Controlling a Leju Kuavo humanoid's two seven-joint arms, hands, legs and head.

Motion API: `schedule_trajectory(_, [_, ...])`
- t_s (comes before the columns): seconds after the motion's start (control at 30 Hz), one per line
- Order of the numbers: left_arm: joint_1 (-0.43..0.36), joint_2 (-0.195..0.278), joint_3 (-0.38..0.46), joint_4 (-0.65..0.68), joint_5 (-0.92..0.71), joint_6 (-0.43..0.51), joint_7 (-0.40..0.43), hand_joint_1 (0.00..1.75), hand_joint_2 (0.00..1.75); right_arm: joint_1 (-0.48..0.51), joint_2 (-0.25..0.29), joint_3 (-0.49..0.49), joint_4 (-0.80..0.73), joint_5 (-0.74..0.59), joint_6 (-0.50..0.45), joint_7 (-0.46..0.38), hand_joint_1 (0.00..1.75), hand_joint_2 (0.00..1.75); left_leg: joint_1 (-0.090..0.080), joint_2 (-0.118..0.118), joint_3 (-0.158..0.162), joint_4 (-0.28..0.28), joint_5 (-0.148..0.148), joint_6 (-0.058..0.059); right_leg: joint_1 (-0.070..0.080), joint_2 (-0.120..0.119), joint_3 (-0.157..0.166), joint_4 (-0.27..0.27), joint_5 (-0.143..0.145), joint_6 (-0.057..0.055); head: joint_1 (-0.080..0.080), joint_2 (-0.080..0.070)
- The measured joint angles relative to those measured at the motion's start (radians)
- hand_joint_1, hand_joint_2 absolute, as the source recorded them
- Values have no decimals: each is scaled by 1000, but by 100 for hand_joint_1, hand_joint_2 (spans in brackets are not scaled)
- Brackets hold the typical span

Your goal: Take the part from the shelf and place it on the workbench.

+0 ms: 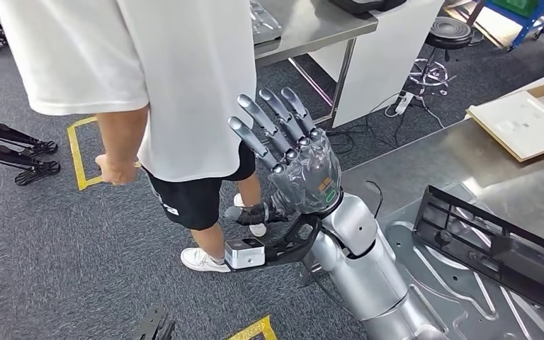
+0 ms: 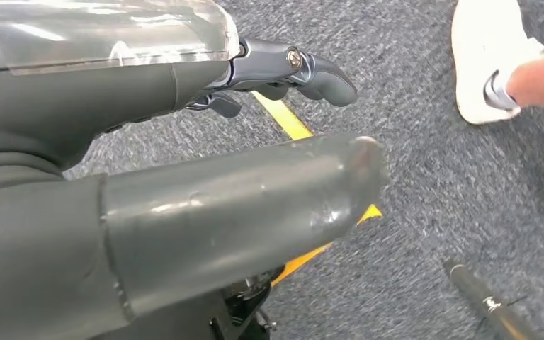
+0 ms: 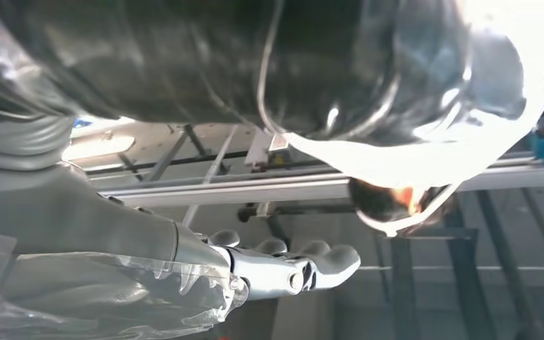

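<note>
A long black plastic frame part (image 1: 496, 248) lies on a stamped silver metal panel (image 1: 453, 297) on the steel workbench (image 1: 425, 166) at the right. My right hand (image 1: 294, 159) is raised left of the bench over the carpet, fingers spread and pointing away, holding nothing. In the right wrist view the right hand (image 3: 283, 269) shows its fingers stretched out, bare. My left hand (image 2: 205, 170) hangs over the carpet, thumb and fingers (image 2: 312, 71) apart with nothing between them.
A person (image 1: 113, 57) in a white T-shirt and black shorts stands just beyond my right hand, a white shoe (image 2: 492, 64) near my left. A second steel table (image 1: 312, 28), a stool (image 1: 448, 32) and a flat cardboard box (image 1: 524, 124) stand behind. Yellow tape (image 1: 78, 152) marks the carpet.
</note>
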State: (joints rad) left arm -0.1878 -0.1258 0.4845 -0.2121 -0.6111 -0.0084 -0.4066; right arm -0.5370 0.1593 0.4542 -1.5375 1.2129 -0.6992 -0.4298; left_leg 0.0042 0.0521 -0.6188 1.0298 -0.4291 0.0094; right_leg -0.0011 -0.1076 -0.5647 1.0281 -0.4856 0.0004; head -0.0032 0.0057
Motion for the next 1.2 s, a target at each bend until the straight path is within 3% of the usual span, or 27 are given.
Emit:
schedule_trajectory(0.03, [1, 0, 0, 0, 0, 0, 0, 0, 0, 0, 1, -1, 0, 0, 0, 0, 0, 0, 2, -10, 1, -3, 2, 6, -2, 1, 2, 2, -4, 6, 0, 0])
schedule_trajectory(0.1, [0, 0, 0, 0, 0, 0, 0, 0, 0, 0, 4, -2, -2, 1, 0, -1, 0, 0, 6, -30, 3, -9, 6, 18, -7, 39, -11, 43, -37, 15, 0, 0])
schedule_trajectory(0.17, [-4, -1, 0, 0, -1, -2, 1, 0, 0, 3, 4, -7, -3, 5, 0, -1, 0, 0, 7, -52, 3, -11, 9, 27, -10, 88, -64, 158, -99, 19, 0, 0])
schedule_trajectory(0.2, [-5, -2, 0, 0, -2, -2, 2, 0, 0, 6, 4, -10, -3, 8, 0, 0, 0, 0, 6, -65, 3, -11, 10, 29, -10, 98, -97, 223, -124, 19, 0, 0])
schedule_trajectory(0.23, [-5, -3, 0, 0, -3, -3, 3, 0, 0, 9, 3, -12, -2, 12, 0, 2, 0, 0, 6, -78, 3, -11, 10, 29, -10, 102, -122, 267, -133, 18, 0, 0])
schedule_trajectory(0.27, [-4, -4, 0, 0, -4, -3, 4, 0, 0, 11, 3, -12, -3, 15, 0, 5, 0, 0, 5, -92, 3, -10, 10, 30, -10, 105, -133, 277, -121, 17, 0, 0])
schedule_trajectory(0.33, [-4, -6, 0, 0, -6, -3, 7, 0, 0, 12, 3, -12, -3, 19, 0, 10, 0, 0, 5, -121, 6, -8, 10, 29, -10, 118, -99, 185, -48, 10, 0, 0])
schedule_trajectory(0.4, [-5, -10, 0, 0, -6, -2, 9, 0, 0, 11, 3, -12, -3, 23, 0, 13, 0, 0, 5, -146, 5, -5, 9, 25, -13, 163, -47, 59, 11, 2, 0, 0])
schedule_trajectory(0.47, [-6, -13, 0, 0, -7, 0, 10, 0, 0, 11, 2, -13, -4, 26, 0, 16, 0, 0, 8, -166, -2, -5, 12, 13, -12, 188, -29, 11, 20, -2, 0, 0])
schedule_trajectory(0.53, [-4, -13, 0, 0, -7, 2, 15, 0, 0, 9, 2, -13, -6, 29, 0, 21, 0, 0, 12, -179, -6, -9, 15, 0, -12, 170, -24, 0, 24, -7, 0, 0])
schedule_trajectory(0.6, [-1, -13, 1, 0, -8, 2, 19, 0, 0, 7, 3, -13, -8, 30, 0, 27, 0, 0, 8, -143, -19, 18, -3, -9, -17, 145, -13, -15, 29, -16, -1, 0])
schedule_trajectory(0.67, [-4, -14, 1, 0, -9, 2, 21, 0, 0, 6, 3, -13, -10, 31, 0, 31, 0, 0, 7, -86, -68, 122, -59, -15, -18, 116, -6, -22, 30, -23, -2, 0])
schedule_trajectory(0.73, [-6, -14, 1, 0, -12, 1, 22, 0, 0, 7, 3, -13, -11, 32, 0, 33, 0, 0, 11, -65, -130, 247, -108, -23, -15, 86, -6, -21, 27, -25, -3, 0])
schedule_trajectory(0.77, [-5, -15, 1, 0, -13, 1, 23, 0, 0, 8, 3, -13, -11, 32, 0, 33, 0, 0, 14, -61, -141, 270, -108, -25, -14, 72, -6, -21, 26, -25, -3, 0])
schedule_trajectory(0.8, [-4, -15, 1, 0, -15, 1, 23, 0, 0, 9, 3, -13, -11, 33, 0, 33, 0, 0, 16, -57, -132, 253, -90, -27, -14, 59, -5, -20, 24, -24, -3, 0])
schedule_trajectory(0.83, [-4, -15, 1, 0, -17, 0, 23, 0, 0, 9, 3, -12, -11, 33, 0, 34, 0, 0, 17, -48, -100, 196, -57, -27, -14, 47, -3, -19, 21, -21, -3, 0])
schedule_trajectory(0.9, [-6, -15, 1, 0, -18, -1, 24, 0, 0, 9, 2, -13, -13, 35, 0, 36, 0, 0, 12, -2, -27, 56, -6, -22, -10, 27, 2, -15, 13, -12, -2, 0])
schedule_trajectory(0.97, [-9, -15, 1, 0, -19, -4, 24, 0, 0, 9, 2, -13, -15, 40, 0, 40, 0, 0, 4, 24, 3, -7, 5, -10, -2, 9, 4, -12, 7, -3, -1, 0])
schedule_trajectory(1.03, [-9, -16, 1, 0, -20, -6, 25, 0, 0, 9, 2, -13, -17, 45, 0, 42, 0, 0, 2, 3, 1, -9, 6, 3, 0, -8, 7, -13, 3, 6, 0, 0])
schedule_trajectory(1.07, [-8, -16, 1, 0, -21, -7, 26, 0, 0, 9, 2, -13, -18, 47, 0, 43, 0, 0, 3, -9, 1, -13, 9, 9, -2, 0, 8, -8, -4, 12, 0, 0])
schedule_trajectory(1.13, [-11, -17, 1, 0, -24, -8, 28, 0, 0, 10, 1, -13, -21, 49, 0, 44, 0, 0, 6, -31, 3, -19, 14, 22, -9, 48, -17, 53, -45, 20, 0, 0])
schedule_trajectory(1.2, [-14, -19, 1, 0, -27, -9, 28, 0, 0, 13, -3, -13, -24, 49, 0, 46, 0, 0, 5, -54, 3, -19, 15, 30, -12, 95, -81, 183, -108, 22, 0, 0])
